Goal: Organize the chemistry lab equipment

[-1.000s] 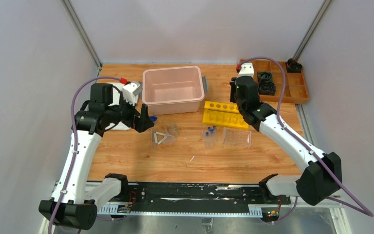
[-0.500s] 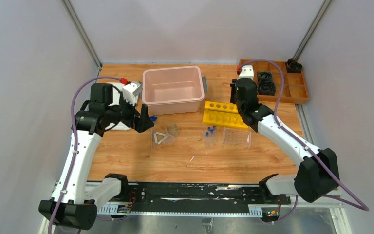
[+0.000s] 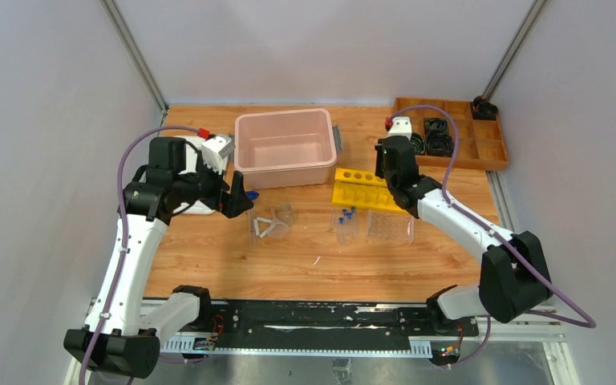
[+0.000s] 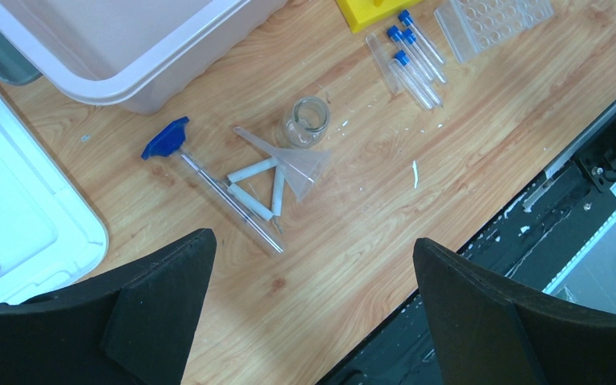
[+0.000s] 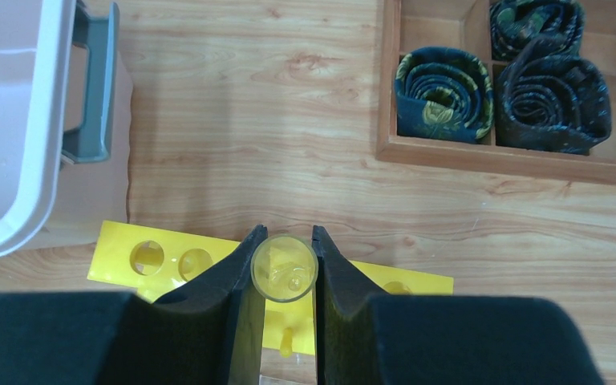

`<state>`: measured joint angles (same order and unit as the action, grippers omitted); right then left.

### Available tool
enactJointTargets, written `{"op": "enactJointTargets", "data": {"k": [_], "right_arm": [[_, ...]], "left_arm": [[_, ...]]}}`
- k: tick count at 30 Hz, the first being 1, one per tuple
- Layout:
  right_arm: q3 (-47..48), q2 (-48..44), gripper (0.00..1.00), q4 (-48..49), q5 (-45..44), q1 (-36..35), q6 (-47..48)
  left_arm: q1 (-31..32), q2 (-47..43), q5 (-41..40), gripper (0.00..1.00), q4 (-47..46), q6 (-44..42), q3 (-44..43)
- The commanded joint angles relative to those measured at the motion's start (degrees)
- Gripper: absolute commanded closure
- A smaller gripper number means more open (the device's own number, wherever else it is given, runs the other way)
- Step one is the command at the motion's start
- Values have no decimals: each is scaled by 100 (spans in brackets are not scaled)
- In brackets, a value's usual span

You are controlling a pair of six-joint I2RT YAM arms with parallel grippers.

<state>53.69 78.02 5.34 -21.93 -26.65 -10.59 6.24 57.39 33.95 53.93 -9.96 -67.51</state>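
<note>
My right gripper is shut on a clear tube, seen end-on, and holds it upright over the yellow six-hole tube rack. In the top view that gripper hovers at the yellow rack. My left gripper is open and empty above the table, left of the funnel and small clear beaker, by the thin rod with a blue end. Blue-capped tubes lie beside the clear rack.
A pink bin stands behind the equipment. A white lid lies at the left. The wooden compartment tray with dark patterned rolled-up cloths sits at the back right. The black rail runs along the near edge.
My right arm has moved down, bringing the clear tube lower over the yellow rack. The left arm has not moved.
</note>
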Motion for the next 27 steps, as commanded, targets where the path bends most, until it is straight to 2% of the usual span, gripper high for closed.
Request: {"op": "enactJointTargets", "data": {"k": [1, 8, 11, 15, 18, 23, 27], "right_arm": [[-122, 59, 77, 263, 94, 63, -196], [-8, 43, 59, 15, 194, 55, -176], [91, 39, 44, -184, 207, 55, -215], [395, -152, 35, -677, 164, 36, -343], [775, -401, 35, -1134, 63, -45, -464], [1720, -364, 42, -2596, -197, -563, -882], [1509, -407, 51, -3038, -144, -1416, -1239]], "left_arm": [[35, -35, -110, 0, 21, -98, -184], [35, -62, -144, 0, 21, -132, -169], [35, -56, -144, 0, 21, -112, -182], [35, -87, -126, 0, 21, -90, -208], [35, -96, -126, 0, 21, -79, -240], [35, -129, -160, 0, 27, -44, -298], [35, -159, -161, 0, 34, -24, -299]]}}
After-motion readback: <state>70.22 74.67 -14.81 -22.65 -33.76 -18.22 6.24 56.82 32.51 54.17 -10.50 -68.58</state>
